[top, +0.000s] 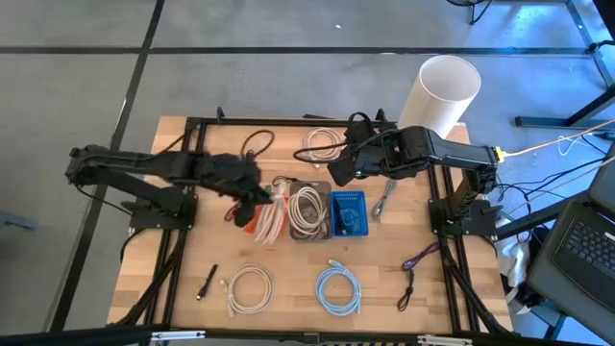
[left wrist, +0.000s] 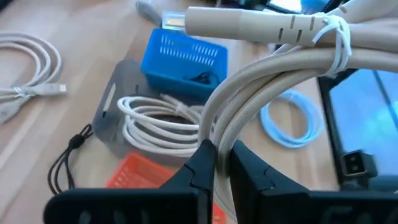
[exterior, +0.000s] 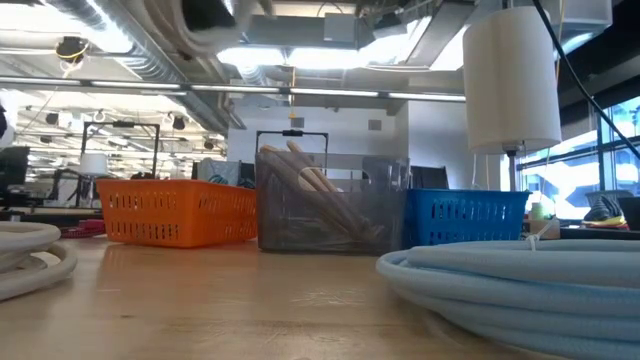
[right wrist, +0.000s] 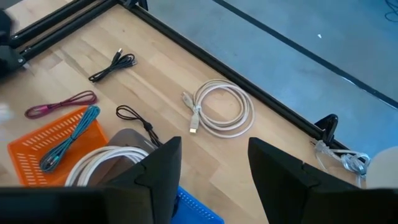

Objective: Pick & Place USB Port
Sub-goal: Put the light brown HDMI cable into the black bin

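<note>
A beige USB cable bundle (top: 273, 208), tied with a white zip tie (left wrist: 336, 38), sticks out in front of my left gripper (left wrist: 222, 167); its plug (left wrist: 175, 21) points away. My left gripper (top: 252, 195) is shut on the bundle, over the gap between the orange basket (top: 258, 227) and the grey bin (top: 308, 210), which holds a white cable. The blue basket (top: 349, 213) stands to the right of the bin. My right gripper (top: 336, 173) hovers open near the bin's far edge and touches nothing; its fingers show in the right wrist view (right wrist: 214, 177). My left gripper pinches several strands of the beige bundle between its two fingers, at a bend of the coil (left wrist: 221, 138). The fingers come slanting down from the table's left. The bundle reaches forward from the fingers beside the grey bin (left wrist: 115, 109); whether its end rests on anything, I cannot tell.
Loose cables lie around: white coils (top: 249, 288) (top: 323, 144), a light blue coil (top: 338, 289), a black cable (top: 207, 284), a purple one (top: 420, 256). A white tube (top: 443, 91) stands at the far right corner. The orange basket (right wrist: 50, 146) holds a teal cable.
</note>
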Controlling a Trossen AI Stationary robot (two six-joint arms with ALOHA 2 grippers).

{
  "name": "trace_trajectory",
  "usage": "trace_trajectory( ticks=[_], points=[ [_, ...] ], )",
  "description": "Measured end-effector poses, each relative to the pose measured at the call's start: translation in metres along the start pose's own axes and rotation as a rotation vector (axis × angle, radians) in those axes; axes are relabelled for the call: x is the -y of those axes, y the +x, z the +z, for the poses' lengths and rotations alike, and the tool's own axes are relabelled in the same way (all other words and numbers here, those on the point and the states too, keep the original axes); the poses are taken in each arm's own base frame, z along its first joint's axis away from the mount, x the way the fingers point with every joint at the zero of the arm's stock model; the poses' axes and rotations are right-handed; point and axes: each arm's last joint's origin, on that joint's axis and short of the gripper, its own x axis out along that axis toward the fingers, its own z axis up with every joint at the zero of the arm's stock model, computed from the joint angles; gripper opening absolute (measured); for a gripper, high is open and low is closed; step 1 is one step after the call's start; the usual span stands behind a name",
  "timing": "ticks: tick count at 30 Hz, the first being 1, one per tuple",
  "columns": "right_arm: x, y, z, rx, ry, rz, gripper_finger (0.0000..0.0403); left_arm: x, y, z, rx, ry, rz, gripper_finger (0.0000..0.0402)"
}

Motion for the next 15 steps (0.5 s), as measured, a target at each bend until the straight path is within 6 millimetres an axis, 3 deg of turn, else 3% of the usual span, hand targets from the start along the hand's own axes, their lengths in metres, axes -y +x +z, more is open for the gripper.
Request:
trace_trajectory(
  ticks=[7, 11, 15],
  points=[
    [0.003, -0.003, 0.001, 0.005, -0.003, 0.006, 0.0188, -0.016, 0.025, 0.046, -0.250, 0.202, 0.124, 0.0020],
    [0.017, -0.017, 0.003, 0.029, 0.028, 0.031, 0.0188, -0.020, 0.034, 0.074, -0.459, 0.365, 0.291, 0.0019],
    [0.031, -0.030, 0.006, 0.076, 0.084, 0.034, 0.0188, -0.023, 0.049, 0.097, -0.548, 0.470, 0.346, 0.0019]
  ],
)
